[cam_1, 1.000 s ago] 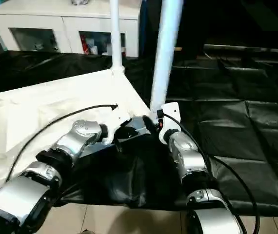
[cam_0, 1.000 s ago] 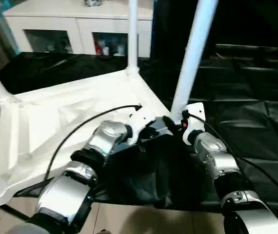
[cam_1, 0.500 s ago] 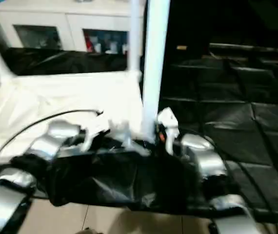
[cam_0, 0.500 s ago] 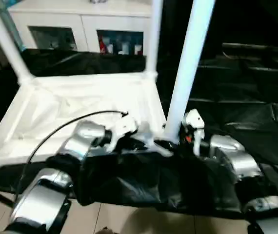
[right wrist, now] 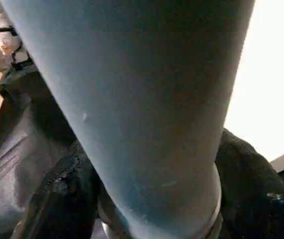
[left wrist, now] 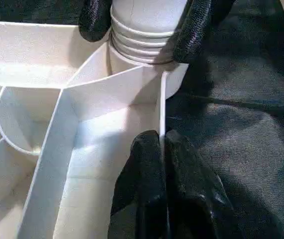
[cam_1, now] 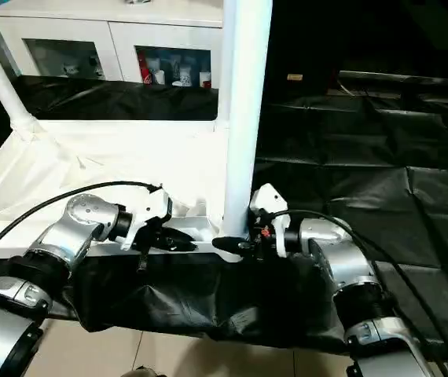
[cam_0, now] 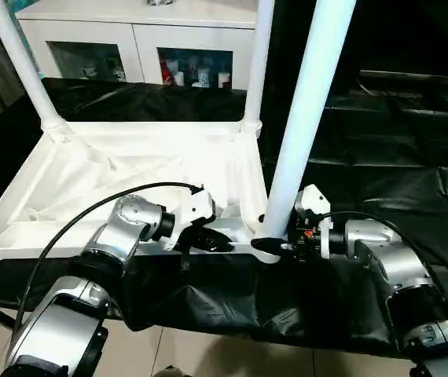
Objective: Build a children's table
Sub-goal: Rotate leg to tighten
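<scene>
The children's table [cam_0: 130,169] lies upside down on the black-draped work table, its white legs pointing up. My left gripper [left wrist: 163,149] is shut on the thin near rim wall of the table top, just left of the near right corner socket. The near right leg [cam_0: 306,118] stands in that socket. My right gripper [cam_0: 267,247] reaches in from the right at the leg's base. Its black fingers [left wrist: 197,30] press on either side of the ribbed foot of the leg [right wrist: 132,99].
A white cabinet [cam_0: 137,39] with glass doors stands behind the work table. Black cloth [cam_0: 389,157] covers the table to the right and hangs over the front edge above the light floor [cam_0: 208,353]. A black cable [cam_0: 90,216] loops from my left wrist.
The children's table has turned, and the table top now lies square to me. My right forearm has swung low and sideways, its fingers closing round the leg's base. The left gripper keeps its hold on the rim.
</scene>
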`<state>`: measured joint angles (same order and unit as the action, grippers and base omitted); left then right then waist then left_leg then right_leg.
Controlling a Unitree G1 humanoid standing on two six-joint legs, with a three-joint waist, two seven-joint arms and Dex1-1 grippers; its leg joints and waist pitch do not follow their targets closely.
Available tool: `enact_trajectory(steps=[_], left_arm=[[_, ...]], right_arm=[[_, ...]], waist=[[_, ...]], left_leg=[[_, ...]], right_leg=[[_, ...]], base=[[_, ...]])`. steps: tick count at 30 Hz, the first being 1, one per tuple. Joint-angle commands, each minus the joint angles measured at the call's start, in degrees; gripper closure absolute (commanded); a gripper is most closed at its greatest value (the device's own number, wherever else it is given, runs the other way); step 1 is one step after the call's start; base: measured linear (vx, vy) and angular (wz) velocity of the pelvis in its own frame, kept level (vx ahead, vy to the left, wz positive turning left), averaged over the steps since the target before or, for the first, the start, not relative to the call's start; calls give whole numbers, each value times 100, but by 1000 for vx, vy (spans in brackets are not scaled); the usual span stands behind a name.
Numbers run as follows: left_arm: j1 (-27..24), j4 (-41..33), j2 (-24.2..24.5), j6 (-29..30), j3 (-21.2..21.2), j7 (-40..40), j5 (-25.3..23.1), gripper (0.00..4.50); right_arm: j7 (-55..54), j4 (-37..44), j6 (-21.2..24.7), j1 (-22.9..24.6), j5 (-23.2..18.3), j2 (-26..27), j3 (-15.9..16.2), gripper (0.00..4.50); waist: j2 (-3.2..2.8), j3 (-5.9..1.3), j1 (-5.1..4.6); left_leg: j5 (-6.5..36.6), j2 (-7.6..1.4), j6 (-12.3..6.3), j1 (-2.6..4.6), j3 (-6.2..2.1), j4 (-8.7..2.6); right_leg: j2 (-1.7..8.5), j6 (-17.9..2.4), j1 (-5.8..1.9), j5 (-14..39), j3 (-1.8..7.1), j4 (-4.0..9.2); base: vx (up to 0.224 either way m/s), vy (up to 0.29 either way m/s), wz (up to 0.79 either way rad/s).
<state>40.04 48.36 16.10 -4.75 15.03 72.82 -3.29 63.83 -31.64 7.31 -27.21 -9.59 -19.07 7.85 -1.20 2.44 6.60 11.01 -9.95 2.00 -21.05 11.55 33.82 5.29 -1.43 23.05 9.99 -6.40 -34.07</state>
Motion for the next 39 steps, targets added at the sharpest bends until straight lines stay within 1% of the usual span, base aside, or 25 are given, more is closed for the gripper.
enact_trajectory(steps=[1, 4, 5, 7, 8, 9, 10, 11, 13, 15, 17, 19, 22, 24, 25, 26, 27, 28, 29, 31, 32, 34, 36, 38, 39], left_arm=[[64, 228, -169, 52, -94, -692, -61, 450], [319, 597, -430, 287, -314, -1697, -101, 450], [367, 660, -490, 315, -368, -1818, -68, 450], [482, 786, -628, 374, -421, -2192, -84, 450], [542, 847, -711, 424, -438, -2380, -97, 450], [605, 917, -803, 475, -462, -2588, -103, 450], [670, 991, -910, 508, -487, -2811, -111, 450], [725, 1062, -1007, 522, -496, -2972, -122, 450], [827, 1185, -1234, 509, -431, -3232, -201, 450], [872, 1243, -1335, 482, -399, -3258, -226, 450], [909, 1287, -1399, 438, -376, -3235, -244, 450], [920, 1292, -1392, 358, -330, -3118, -272, 450], [893, 1256, -1314, 185, -277, -2777, -259, 450], [827, 1184, -1244, 74, -248, -2466, -207, 450], [782, 1128, -1208, 27, -224, -2281, -174, 450], [636, 940, -1038, -46, -114, -1728, -134, 450], [602, 896, -996, -59, -85, -1603, -130, 450], [543, 817, -924, -111, -44, -1371, -106, 450], [513, 781, -887, -152, -24, -1238, -91, 450], [452, 690, -797, -148, -15, -957, -24, 450], [417, 635, -735, -142, -21, -766, 28, 450], [373, 553, -602, -136, -4, -480, 70, 450], [303, 419, -425, -117, 14, -80, 96, 450], [270, 356, -362, -101, 15, 70, 107, 450], [258, 333, -341, -95, 14, 117, 109, 450]], right_arm=[[-387, -64, 48, 66, 24, 171, -40, 180], [-1620, -465, 99, 2, 109, 573, -371, 182], [-1899, -557, 104, -15, 133, 660, -434, 183], [-2468, -735, 165, -50, 148, 849, -575, 183], [-2749, -826, 181, -79, 152, 946, -642, 183], [-3057, -927, 196, -120, 151, 1055, -720, 183], [-3388, -1046, 220, -178, 127, 1179, -819, 183], [-3674, -1141, 239, -237, 118, 1297, -902, 183], [-4230, -1365, 240, -441, 152, 1580, -1014, 183], [-4335, -1462, 176, -559, 289, 1697, -909, 183], [-4265, -1491, 55, -631, 450, 1735, -730, 183], [-3926, -1365, -67, -626, 384, 1715, -677, 127], [-3285, -1083, -140, -528, 250, 1549, -605, 104], [-2924, -938, -154, -451, 270, 1377, -481, 69], [-2709, -862, -162, -404, 272, 1271, -419, 69], [-2046, -600, -172, -262, 243, 944, -283, 69], [-1894, -538, -176, -228, 236, 869, -256, 69], [-1649, -431, -146, -179, 194, 737, -224, 69], [-1512, -378, -129, -155, 168, 665, -211, 69], [-1169, -243, -36, -113, 65, 470, -210, 69], [-936, -167, 19, -96, 27, 334, -205, 69], [-515, -42, 45, -61, 13, 71, -136, 69], [8, 121, 82, -16, 9, -250, -10, 69], [195, 182, 99, -3, 21, -355, 49, 69], [251, 199, 105, 0, 29, -384, 67, 69]], waist=[[87, -321, -7], [87, -307, -38], [87, -296, -60], [97, -300, -86], [66, -284, -102], [83, -302, -107], [55, -296, -112], [62, -293, -125], [10, -302, -155], [29, -313, -173], [2, -316, -165], [22, -321, -164], [45, -328, -140], [48, -338, -129], [76, -337, -123], [86, -329, -100], [73, -330, -70], [94, -332, -71], [83, -333, -60], [85, -329, -49], [109, -323, -40], [97, -321, -8], [104, -331, 23], [107, -335, 24], [107, -334, 23]], left_leg=[[1107, -418, -307, 66, -185, -410], [1308, -405, -161, 104, -198, -426], [1356, -389, -94, 118, -203, -432], [1368, -374, -91, 96, -215, -438], [1462, -373, -88, 120, -216, -443], [1473, -368, -93, 134, -218, -437], [1446, -371, -99, 122, -217, -438], [1473, -369, -82, 116, -223, -446], [1486, -374, -37, 120, -231, -455], [1499, -367, -40, 104, -226, -455], [1459, -362, -104, 94, -217, -447], [1411, -353, -176, 88, -205, -436], [1247, -358, -337, 55, -202, -425], [1130, -368, -403, 50, -198, -413], [1113, -361, -428, 48, -191, -409], [1082, -367, -485, 41, -185, -406], [1054, -381, -559, 25, -181, -396], [1042, -395, -581, 28, -176, -397], [1031, -397, -591, 27, -182, -398], [1038, -404, -568, 38, -177, -398], [1070, -415, -543, 41, -178, -404], [1103, -430, -514, 51, -178, -406], [1051, -431, -515, 46, -178, -402], [944, -437, -549, 28, -180, -396], [967, -424, -552, 42, -171, -391]], right_leg=[[509, -1072, -274, 1688, 376, 446], [519, -969, -250, 2103, 380, 508], [519, -943, -233, 2258, 380, 530], [521, -864, -267, 2375, 373, 543], [515, -808, -231, 2505, 377, 575], [523, -781, -242, 2538, 372, 588], [522, -786, -240, 2492, 381, 588], [516, -797, -236, 2472, 375, 589], [503, -836, -230, 2322, 375, 579], [500, -895, -257, 2102, 375, 553], [501, -933, -264, 1909, 383, 539], [501, -969, -282, 1784, 385, 529], [506, -1003, -316, 1635, 380, 506], [502, -1036, -317, 1510, 377, 480], [493, -1041, -322, 1500, 370, 482], [502, -1035, -333, 1508, 370, 484], [495, -1026, -344, 1466, 365, 466], [496, -1030, -332, 1447, 367, 458], [503, -1039, -329, 1463, 366, 454], [500, -1056, -312, 1607, 364, 460], [511, -1060, -304, 1698, 368, 467], [512, -1061, -295, 1733, 372, 467], [512, -1076, -300, 1575, 375, 440], [513, -1136, -306, 1347, 378, 405], [506, -1153, -296, 1377, 374, 415]], base=[[0, 0, 0], [0, 0, 0], [0, 0, 0], [0, 0, 0], [0, 0, 0], [0, 0, 0], [0, 0, 0], [0, 0, 0], [0, 0, 0], [0, 0, 0], [0, 0, 0], [0, 0, 0], [0, 0, 0], [0, 0, 0], [0, 0, 0], [0, 0, 0], [0, 0, 0], [0, 0, 0], [0, 0, 0], [0, 0, 0], [0, 0, 0], [0, 0, 0], [0, 0, 0], [0, 0, 0], [0, 0, 0]])
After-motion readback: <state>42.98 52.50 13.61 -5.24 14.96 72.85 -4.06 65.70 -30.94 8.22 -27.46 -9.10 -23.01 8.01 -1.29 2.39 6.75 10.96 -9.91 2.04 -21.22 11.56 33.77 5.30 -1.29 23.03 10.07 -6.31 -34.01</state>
